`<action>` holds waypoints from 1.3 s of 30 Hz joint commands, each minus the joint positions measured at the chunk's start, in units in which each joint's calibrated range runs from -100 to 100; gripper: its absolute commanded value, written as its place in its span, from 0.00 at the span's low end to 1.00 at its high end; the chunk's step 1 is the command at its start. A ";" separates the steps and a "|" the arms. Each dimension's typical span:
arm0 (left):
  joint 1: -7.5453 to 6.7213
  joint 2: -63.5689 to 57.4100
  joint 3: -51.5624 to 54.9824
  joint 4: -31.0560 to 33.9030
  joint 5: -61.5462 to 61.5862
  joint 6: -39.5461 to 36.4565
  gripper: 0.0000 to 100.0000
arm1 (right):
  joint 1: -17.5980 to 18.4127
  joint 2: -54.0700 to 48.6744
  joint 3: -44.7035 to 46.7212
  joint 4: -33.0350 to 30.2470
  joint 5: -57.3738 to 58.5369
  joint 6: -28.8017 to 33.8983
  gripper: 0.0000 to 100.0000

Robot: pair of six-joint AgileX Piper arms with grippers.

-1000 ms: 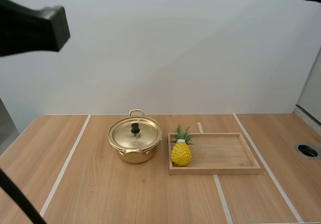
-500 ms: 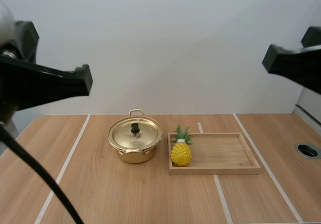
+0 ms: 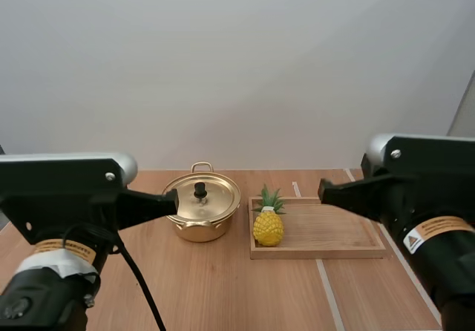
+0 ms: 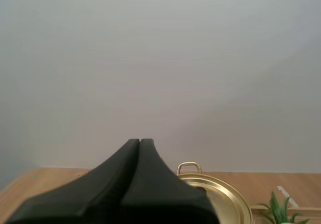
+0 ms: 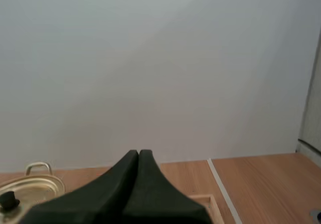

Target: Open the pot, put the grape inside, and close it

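Sitting just beyond left tool [image 3: 174, 195]: pot [image 3: 202, 211]

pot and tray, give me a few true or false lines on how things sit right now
1. The lid sits on the pot. True.
2. The pineapple lies inside the pot. False: it stands upright in the tray, at the end nearest the pot.
3. The left tool is shut on nothing. True.
4. The right tool grips the lid's knob. False: it is shut on nothing and is clear of the pot.
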 commanded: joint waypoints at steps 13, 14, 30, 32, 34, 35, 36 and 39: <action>0.10 -0.23 14.38 0.30 -6.14 -3.36 0.01 | -0.22 -0.36 18.37 -0.49 -8.22 0.33 0.00; 0.10 -0.23 14.38 0.30 -5.76 -3.45 0.01 | -0.22 -0.36 18.37 -0.49 -8.75 0.33 0.00; 0.45 -0.23 14.38 0.06 4.57 -0.74 0.01 | -0.36 -0.36 18.37 0.15 -1.31 0.33 0.00; 0.45 -0.23 14.38 0.06 4.42 -0.65 0.01 | -0.36 -0.36 18.37 0.15 -1.31 0.33 0.00; 0.45 -0.23 14.38 0.06 4.26 -0.40 0.01 | -0.36 -0.36 18.37 0.15 -1.31 0.33 0.00; 0.45 -0.23 14.38 0.06 4.26 -0.40 0.01 | -0.36 -0.36 18.37 0.15 -1.31 0.33 0.00; 0.45 -0.23 14.38 0.06 4.26 -0.41 0.01 | -0.36 -0.36 18.37 0.15 -1.31 0.33 0.00; 0.45 -0.23 14.38 0.06 4.07 -0.32 0.01 | -0.36 -0.36 18.37 0.15 -1.31 0.33 0.00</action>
